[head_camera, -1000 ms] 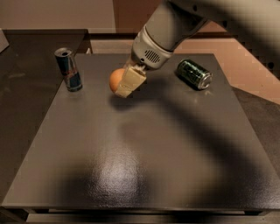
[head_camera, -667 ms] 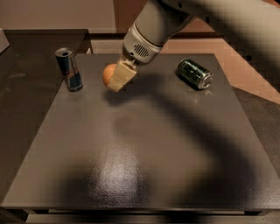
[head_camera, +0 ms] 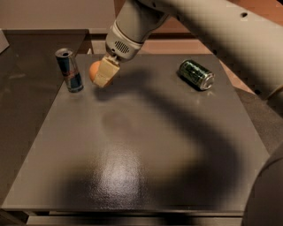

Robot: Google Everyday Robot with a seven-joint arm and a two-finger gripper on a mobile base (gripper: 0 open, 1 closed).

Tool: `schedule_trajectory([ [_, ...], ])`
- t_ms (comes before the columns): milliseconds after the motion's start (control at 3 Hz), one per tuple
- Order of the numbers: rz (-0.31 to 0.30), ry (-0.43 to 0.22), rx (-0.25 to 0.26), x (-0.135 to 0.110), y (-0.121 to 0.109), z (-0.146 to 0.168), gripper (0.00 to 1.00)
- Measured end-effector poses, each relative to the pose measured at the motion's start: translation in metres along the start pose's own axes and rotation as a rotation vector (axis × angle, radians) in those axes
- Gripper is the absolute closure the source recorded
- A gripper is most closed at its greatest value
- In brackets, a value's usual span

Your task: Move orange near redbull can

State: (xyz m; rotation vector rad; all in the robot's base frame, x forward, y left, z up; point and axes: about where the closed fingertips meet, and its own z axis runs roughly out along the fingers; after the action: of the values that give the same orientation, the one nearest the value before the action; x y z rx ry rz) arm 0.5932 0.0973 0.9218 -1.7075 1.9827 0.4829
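Tabletop [head_camera: 132, 176]: dark grey, roughly square, with a faint sheen; a pale patch of glare was recorded towards its front edge, and a broad soft shadow was cast across its middle and right side. Redbull can [head_camera: 69, 70]: blue and silver, stood upright near the far left corner of the tabletop, open silver top uppermost. Orange [head_camera: 93, 70]: located just right of the redbull can, near it but apart, its right half hidden behind a cream finger [head_camera: 106, 73]. End effector [head_camera: 99, 77]: positioned over the far left of the tabletop, just beside the redbull can, and closed on the orange; the fruit was held clear of the tabletop. Arm [head_camera: 212, 31]: pale grey, extended in from the upper right, with a vented wrist housing set directly above the end effector. Green can [head_camera: 196, 74]: dark green, laid on its side near the far right corner, well apart from the orange, its silver end turned towards the front right. Room: a second dark surface [head_camera: 26, 88] was noted adjoining the tabletop on the left; a reddish-brown floor [head_camera: 236, 75] was seen beyond the right edge; a plain beige wall [head_camera: 44, 13] was noted at the upper left.
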Motion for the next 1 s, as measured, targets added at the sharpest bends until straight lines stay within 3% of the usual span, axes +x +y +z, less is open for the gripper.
schedule_trajectory([
  [667, -0.003, 0.027, -0.019, -0.015, -0.008, 0.044, 1.00],
  [1000, 0.003, 0.048, -0.014, -0.013, -0.012, 0.064, 0.82],
])
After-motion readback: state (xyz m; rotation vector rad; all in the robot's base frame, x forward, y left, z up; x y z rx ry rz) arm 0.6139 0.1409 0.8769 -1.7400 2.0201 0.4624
